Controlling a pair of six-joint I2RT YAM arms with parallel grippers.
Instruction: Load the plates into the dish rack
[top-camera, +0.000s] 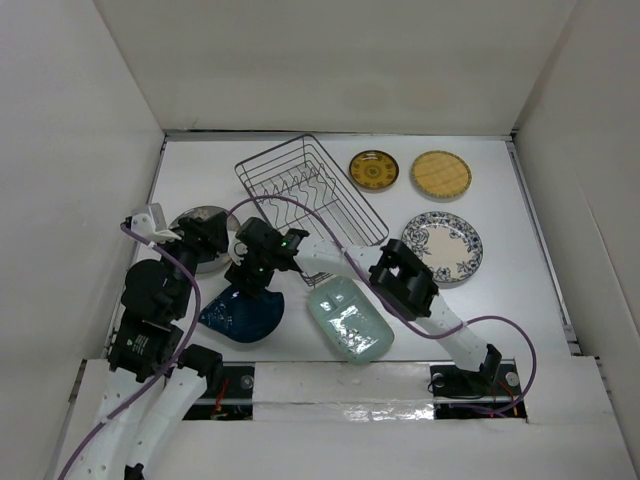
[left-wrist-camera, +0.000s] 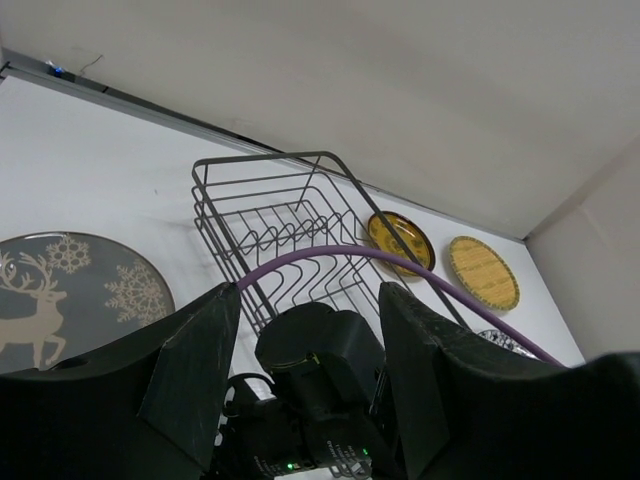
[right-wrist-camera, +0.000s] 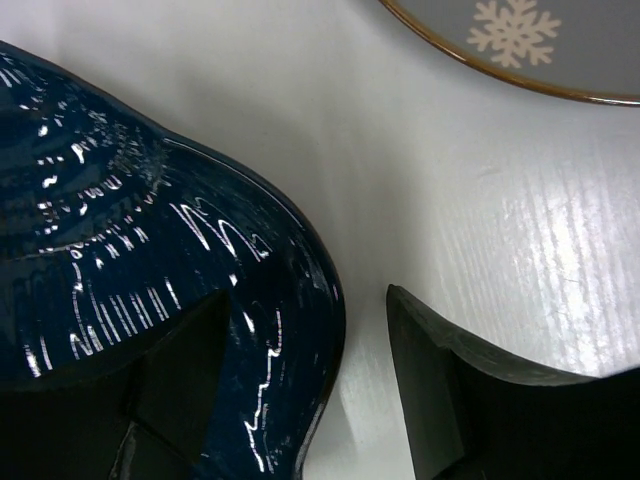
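The dark blue leaf-shaped plate (top-camera: 240, 315) lies on the table at the near left. My right gripper (top-camera: 252, 275) is open and straddles its rim: in the right wrist view one finger hangs over the blue plate (right-wrist-camera: 120, 220) and the other finger (right-wrist-camera: 440, 370) is over bare table. My left gripper (top-camera: 205, 240) is open and empty above the grey snowflake plate (left-wrist-camera: 70, 290). The wire dish rack (top-camera: 310, 190) stands empty at the back. Two yellow round plates (top-camera: 374, 170) (top-camera: 440, 174), a black-and-white patterned plate (top-camera: 442, 247) and a pale green glass plate (top-camera: 349, 318) lie flat on the table.
White walls close in the table on the left, back and right. The right arm's purple cable (left-wrist-camera: 400, 262) arcs over the rack side. The right arm's wrist (left-wrist-camera: 320, 370) sits close in front of my left gripper (left-wrist-camera: 305, 330).
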